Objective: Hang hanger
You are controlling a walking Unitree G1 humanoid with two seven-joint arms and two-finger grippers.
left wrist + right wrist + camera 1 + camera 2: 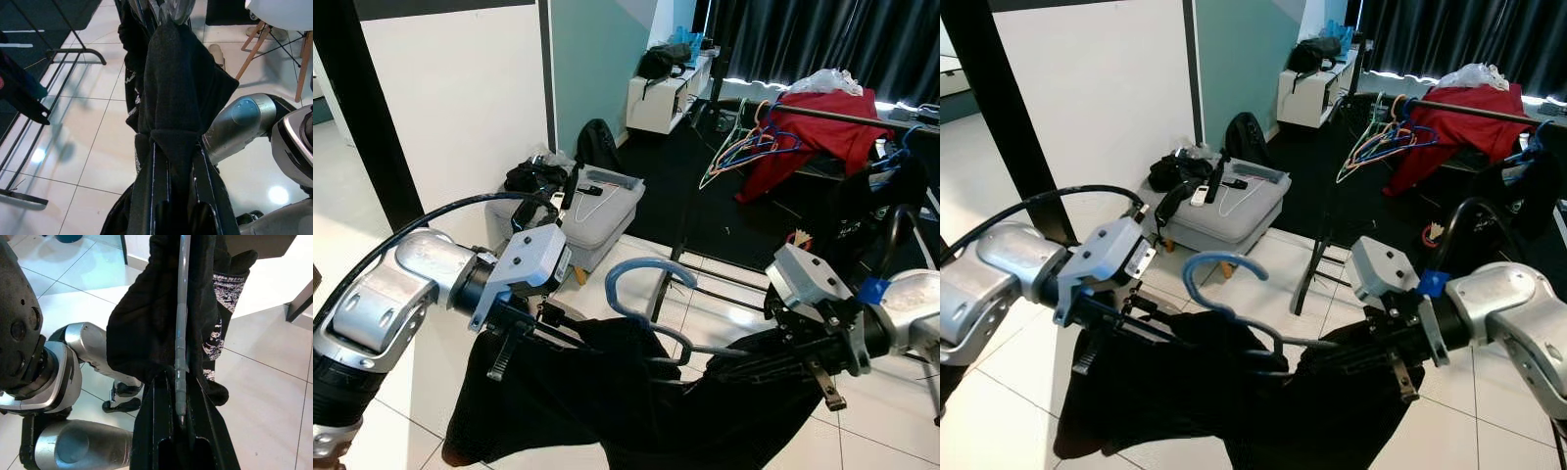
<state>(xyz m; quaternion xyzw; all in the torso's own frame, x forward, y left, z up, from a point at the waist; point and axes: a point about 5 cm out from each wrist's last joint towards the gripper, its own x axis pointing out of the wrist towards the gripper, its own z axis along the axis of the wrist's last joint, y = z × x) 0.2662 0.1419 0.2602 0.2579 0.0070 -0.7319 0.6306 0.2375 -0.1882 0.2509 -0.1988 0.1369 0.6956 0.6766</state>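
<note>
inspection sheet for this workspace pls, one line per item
surface: white tiled floor
job's things: blue hanger carrying a black garment; clothes rail ahead with a red garment and coloured hangers
clutter: grey box with bags against the wall
grippers: left gripper shut on the garment's one end, right gripper shut on the hanger's arm
cables: black cable looping over the left arm
surroundings: dark curtains, white cabinet

No text, label, brand, number or sign is legible on anything in these views.
</note>
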